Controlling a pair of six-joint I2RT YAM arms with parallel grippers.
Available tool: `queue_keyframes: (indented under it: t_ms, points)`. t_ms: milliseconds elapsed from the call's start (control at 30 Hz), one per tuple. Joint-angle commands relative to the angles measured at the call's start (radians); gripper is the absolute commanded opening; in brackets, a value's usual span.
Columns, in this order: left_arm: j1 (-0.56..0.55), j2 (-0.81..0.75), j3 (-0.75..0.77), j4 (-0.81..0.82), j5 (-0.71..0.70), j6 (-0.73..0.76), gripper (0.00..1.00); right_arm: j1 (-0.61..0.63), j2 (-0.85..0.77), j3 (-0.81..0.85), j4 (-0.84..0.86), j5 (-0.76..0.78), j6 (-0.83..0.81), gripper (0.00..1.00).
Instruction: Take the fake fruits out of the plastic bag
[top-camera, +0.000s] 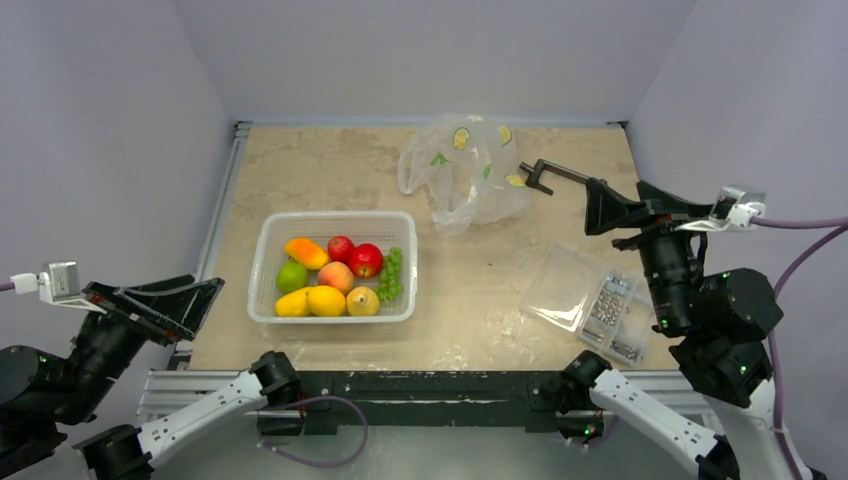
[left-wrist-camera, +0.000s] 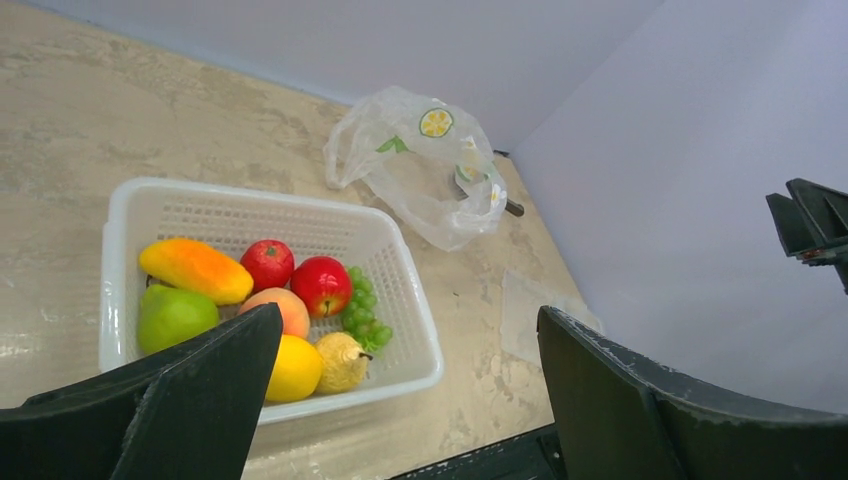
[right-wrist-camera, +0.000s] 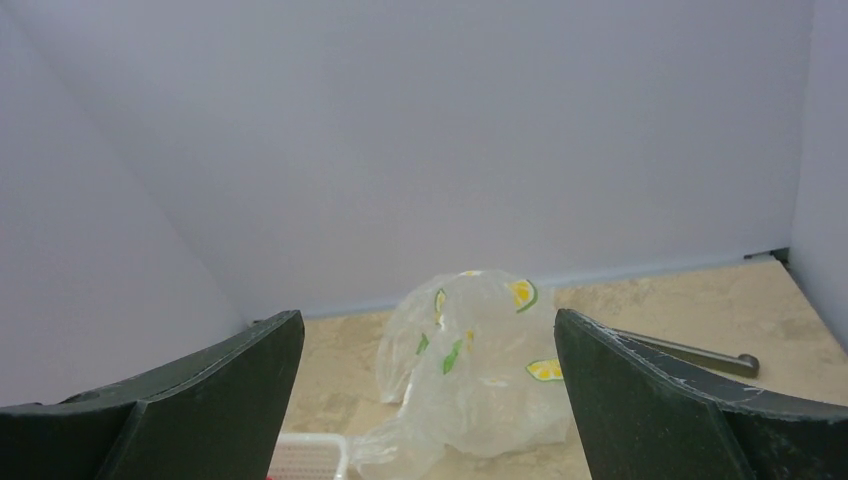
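Nearest on the left, the left claw (left-wrist-camera: 408, 322) hovers off the near-left corner of the table (top-camera: 470, 290), jaws wide and empty. It looks across the white mesh basket (top-camera: 335, 215) from a spot where it blocks nothing. On the near right lies a clear box of screws (top-camera: 590, 300), close under the right arm's wrist and well apart from the basket. The task's fruits sit inside the basket. The deep-red apple (top-camera: 365, 260) is toward the right side, touching a bunch of green grapes (top-camera: 390, 272), and the stubby yellowish pear (top-camera: 362, 300) is against the near wall. Crowded around them are a long mango (top-camera: 305, 252), a green fruit, a peach and a smaller red fruit. Farther back, the right claw (right-wrist-camera: 428, 320) hovers with jaws wide, gripping nothing, facing the plastic bag (top-camera: 465, 170). The bag lies slumped and crumpled at the far middle of the table. No fruit shows through its film, so I judge the emptying done and both arms simply standing clear. A thin metal rod (right-wrist-camera: 690, 350) rests on the table just right of the bag, the one thing that would crowd a reach there.
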Motion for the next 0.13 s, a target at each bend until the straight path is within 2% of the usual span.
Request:
queue_keyframes:
  t_ms: [0,100]
  points:
    - [0.002,-0.008,0.01,-0.014,-0.019,0.039,1.0,-0.003,0.014,0.015,-0.007,0.082,0.027,0.99]
    - [0.003,-0.011,0.0,-0.012,-0.013,0.033,1.0,-0.003,0.024,0.006,0.007,0.107,0.003,0.99]
